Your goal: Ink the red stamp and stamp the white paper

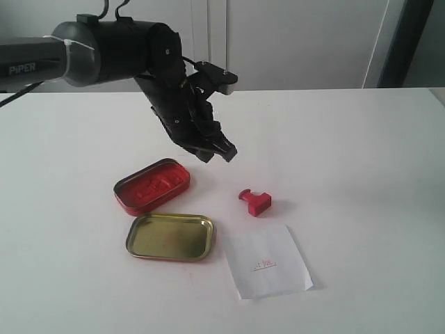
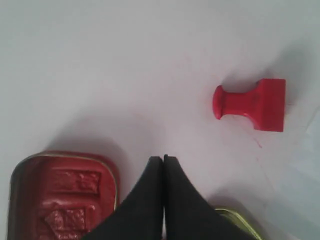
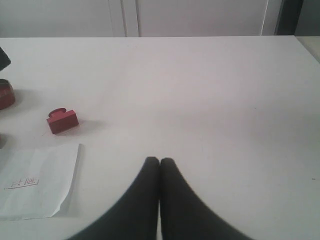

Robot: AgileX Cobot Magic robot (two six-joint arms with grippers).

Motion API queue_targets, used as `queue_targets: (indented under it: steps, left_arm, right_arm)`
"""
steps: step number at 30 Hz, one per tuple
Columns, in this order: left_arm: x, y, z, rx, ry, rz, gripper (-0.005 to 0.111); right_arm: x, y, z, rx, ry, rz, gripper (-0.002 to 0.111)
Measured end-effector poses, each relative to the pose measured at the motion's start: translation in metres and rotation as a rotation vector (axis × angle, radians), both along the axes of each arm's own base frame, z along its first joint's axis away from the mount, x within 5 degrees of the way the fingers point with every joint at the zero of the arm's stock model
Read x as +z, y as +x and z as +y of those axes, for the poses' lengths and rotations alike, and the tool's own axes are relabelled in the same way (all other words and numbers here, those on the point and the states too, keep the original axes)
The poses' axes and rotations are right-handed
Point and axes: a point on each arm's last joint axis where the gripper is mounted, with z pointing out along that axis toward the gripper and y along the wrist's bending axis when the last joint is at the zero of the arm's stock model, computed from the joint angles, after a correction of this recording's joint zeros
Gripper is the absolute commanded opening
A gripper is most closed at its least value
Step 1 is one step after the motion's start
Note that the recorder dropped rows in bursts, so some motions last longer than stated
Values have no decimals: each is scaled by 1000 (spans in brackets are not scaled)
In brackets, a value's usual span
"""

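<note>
One red stamp (image 1: 255, 202), one white paper (image 1: 268, 264), one ink tin (image 1: 152, 185), one gold tin (image 1: 170, 236), all near the left jaws. Left jaws and right jaws fully closed, holding nothing. Left arm (image 1: 104, 45) lettered "PIPER".

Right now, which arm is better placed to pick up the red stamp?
Left. The left gripper, shut, hangs over the table near the red stamp and the red tin; the right gripper views the stamp from farther off.

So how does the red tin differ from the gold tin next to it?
The red tin holds an imprinted red ink pad; the gold tin shows bare metal inside. The red tin and the gold tin are both rounded rectangles. The gold tin lies beside the white paper, the red tin farther from it. Both are shallow and open.
</note>
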Motion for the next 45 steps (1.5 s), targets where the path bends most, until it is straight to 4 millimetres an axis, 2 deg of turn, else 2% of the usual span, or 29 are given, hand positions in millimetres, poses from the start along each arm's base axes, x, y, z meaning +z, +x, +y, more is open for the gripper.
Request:
queue_targets:
  steps: [6,10,21,26,34,45]
  left_arm:
    - [3,8,26,109,40,75,0]
    - [0,18,58,214,77,161,0]
    - [6,30,105,364,101,249,0]
    - [5,32,116,387,119,277,0]
    - [5,30,122,400,136,299,0]
    - [22,8,132,403,127,260,0]
  right_arm:
    - [0,0,0,0,0,0,0]
    - [0,0,0,0,0,0,0]
    - [0,0,0,0,0,0,0]
    - [0,0,0,0,0,0,0]
    - [0,0,0,0,0,0,0]
    - [0,0,0,0,0,0,0]
